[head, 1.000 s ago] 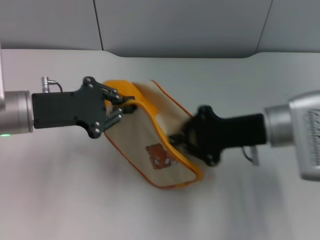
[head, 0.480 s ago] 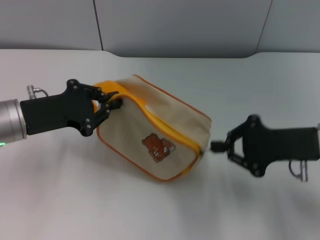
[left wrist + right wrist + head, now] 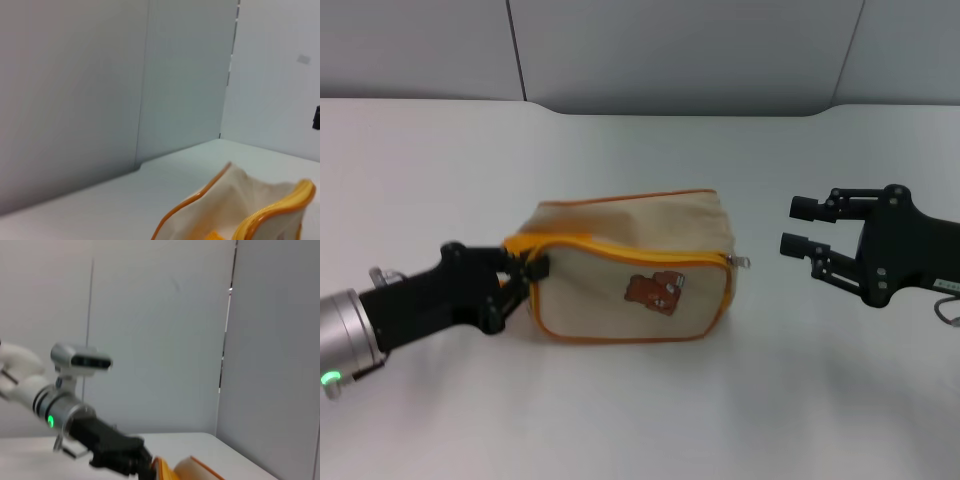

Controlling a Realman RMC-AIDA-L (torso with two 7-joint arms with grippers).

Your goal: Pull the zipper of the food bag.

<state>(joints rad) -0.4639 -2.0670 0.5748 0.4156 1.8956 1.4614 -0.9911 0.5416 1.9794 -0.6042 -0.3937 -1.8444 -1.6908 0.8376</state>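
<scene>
The beige canvas box-shaped food bag [image 3: 632,265] lies between both grippers. The left gripper [image 3: 525,277] pinches its end; the right gripper [image 3: 802,226], fingers spread (holding nothing), hangs apart from the small silver pull tab [image 3: 741,263] of the yellow zipper [image 3: 630,251], which looks easily missed.

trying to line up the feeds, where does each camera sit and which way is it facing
Head view: high on the robot, looking down at the white table; shows the beige canvas food bag, the left gripper at its yellow end, and the open right gripper.
Left wrist view: low by the bag, facing the grey wall; a black tip of the right gripper at the right edge.
Right wrist view: faces across toward the left arm.
All views share the bag.
</scene>
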